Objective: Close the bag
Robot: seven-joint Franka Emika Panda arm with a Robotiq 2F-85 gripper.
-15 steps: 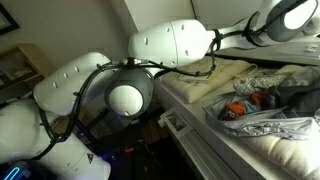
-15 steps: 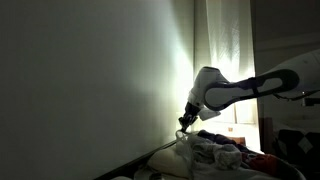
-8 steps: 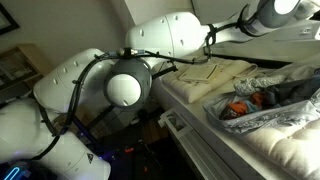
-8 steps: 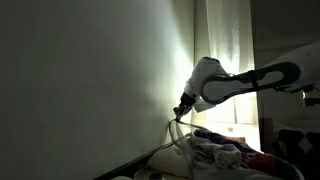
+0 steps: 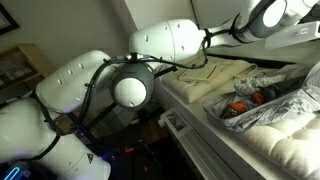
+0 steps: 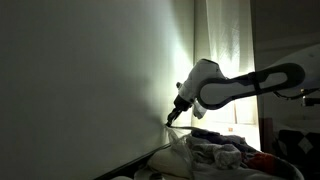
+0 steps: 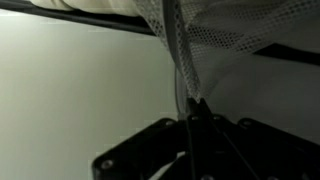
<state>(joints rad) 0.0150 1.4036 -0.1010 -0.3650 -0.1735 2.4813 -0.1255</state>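
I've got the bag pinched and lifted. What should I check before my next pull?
1. Grip: ok. The gripper is shut on the bag, as the wrist view shows.
2. Tension: ok. The pinched plastic runs taut into the gripper.
3. Mouth closed: not ok. Orange items show at the open top in an exterior view.
4. Cloth free of the bag: cannot tell. It lies inside the bag.
5. Clearance to the wall: cannot tell. The gripper looks close to it.
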